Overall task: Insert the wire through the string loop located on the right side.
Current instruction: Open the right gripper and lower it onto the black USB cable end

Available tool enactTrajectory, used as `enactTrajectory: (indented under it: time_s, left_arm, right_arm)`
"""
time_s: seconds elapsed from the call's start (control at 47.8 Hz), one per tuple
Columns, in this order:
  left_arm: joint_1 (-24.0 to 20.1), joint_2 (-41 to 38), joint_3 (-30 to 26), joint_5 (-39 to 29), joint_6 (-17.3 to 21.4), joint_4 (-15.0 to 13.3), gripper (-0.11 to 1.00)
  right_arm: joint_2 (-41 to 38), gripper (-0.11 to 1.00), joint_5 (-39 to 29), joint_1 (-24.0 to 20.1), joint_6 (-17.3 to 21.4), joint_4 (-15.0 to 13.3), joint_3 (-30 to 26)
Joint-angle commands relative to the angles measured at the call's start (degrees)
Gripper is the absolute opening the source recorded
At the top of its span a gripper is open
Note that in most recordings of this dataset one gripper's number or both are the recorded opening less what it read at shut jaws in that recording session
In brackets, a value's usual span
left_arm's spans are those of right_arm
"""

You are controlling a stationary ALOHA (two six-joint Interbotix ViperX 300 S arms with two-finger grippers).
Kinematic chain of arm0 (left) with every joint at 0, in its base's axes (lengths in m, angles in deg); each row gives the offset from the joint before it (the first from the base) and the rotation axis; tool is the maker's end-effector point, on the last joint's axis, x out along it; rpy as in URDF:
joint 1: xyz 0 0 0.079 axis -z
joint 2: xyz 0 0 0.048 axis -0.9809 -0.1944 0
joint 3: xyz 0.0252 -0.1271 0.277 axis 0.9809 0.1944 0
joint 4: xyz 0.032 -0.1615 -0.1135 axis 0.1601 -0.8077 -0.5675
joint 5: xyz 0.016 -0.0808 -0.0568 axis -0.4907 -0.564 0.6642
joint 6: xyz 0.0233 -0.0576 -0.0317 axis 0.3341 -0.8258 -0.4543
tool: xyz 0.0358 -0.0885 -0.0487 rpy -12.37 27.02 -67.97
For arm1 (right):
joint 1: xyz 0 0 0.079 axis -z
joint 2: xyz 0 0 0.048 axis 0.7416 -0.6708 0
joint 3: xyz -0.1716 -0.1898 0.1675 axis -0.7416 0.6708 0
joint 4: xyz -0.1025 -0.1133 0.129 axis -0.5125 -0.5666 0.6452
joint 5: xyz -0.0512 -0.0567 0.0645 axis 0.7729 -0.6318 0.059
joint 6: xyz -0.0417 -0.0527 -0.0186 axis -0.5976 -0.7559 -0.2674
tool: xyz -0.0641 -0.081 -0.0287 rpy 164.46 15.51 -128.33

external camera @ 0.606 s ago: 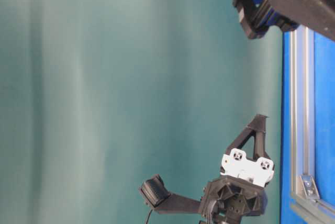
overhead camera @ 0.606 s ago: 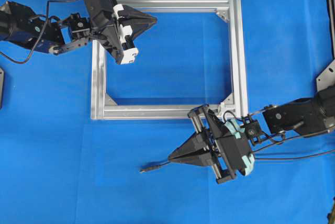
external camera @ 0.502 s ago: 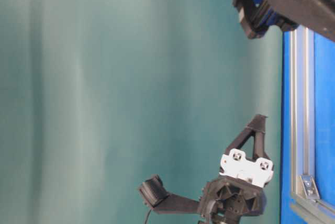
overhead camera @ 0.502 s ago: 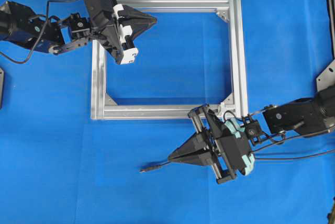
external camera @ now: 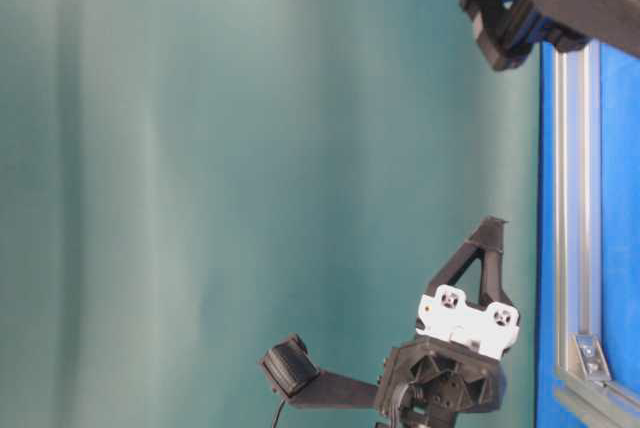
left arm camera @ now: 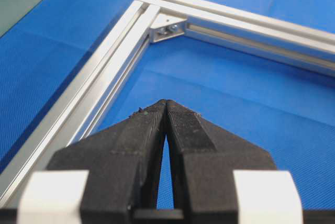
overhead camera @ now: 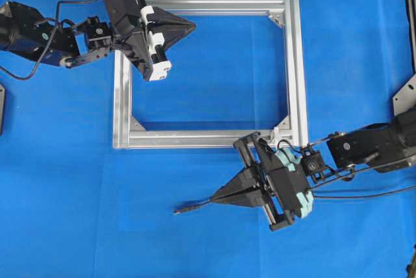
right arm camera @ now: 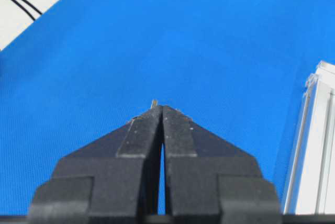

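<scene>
Right gripper point(overhead camera: 212, 199) pinches my one wire point(overhead camera: 188, 208); left gripper point(overhead camera: 192, 25) shut, empty. One frame point(overhead camera: 296, 70), nothing inside.

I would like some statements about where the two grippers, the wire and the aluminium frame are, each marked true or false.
1. The right gripper is shut on the wire. True.
2. The wire's plug-like tip lies inside the silver frame. False: it sticks out below the frame's lower bar, over the blue cloth.
3. The left gripper is shut and holds nothing. True.
4. The left gripper is outside the frame, beyond its right bar. False: it points into the frame near the upper left corner.
5. The right gripper's tips point toward the frame. False: they point away from it, to the left in the overhead view.
</scene>
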Motion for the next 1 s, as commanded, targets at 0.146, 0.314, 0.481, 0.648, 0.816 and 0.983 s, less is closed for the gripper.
enactTrajectory:
  time_s: [0.146,0.314,0.481,0.648,0.816,0.983]
  left_arm:
    - [0.1,1.8,-1.0,0.4,0.1,0.2,0.0]
    - [-0.1,1.8,-0.8,0.4,0.1,0.2,0.0]
    - [-0.1,1.8,-0.9,0.4,0.0,0.2,0.0]
    - [-0.1,1.8,-0.8,0.3,0.0,0.2,0.0]
    - [-0.1,1.8,-0.9,0.3,0.0,0.2,0.0]
    - [-0.2,1.8,-0.7,0.3,0.0,0.2,0.0]
  right_arm:
    - [1.8,0.4,0.5,-0.2,2.0,0.4,-1.0]
    - [1.8,0.88,0.2,-0.4,2.0,0.4,-1.0]
    - [1.6,0.93,0.2,-0.4,2.0,1.4,-0.8]
    - [-1.1,0.93,0.4,-0.5,2.1,2.8,-1.1]
    - [-5.6,0.93,0.9,-0.7,2.2,5.5,-2.0]
    - [-10.5,0.93,2.0,-1.3,2.2,7.7,-3.5]
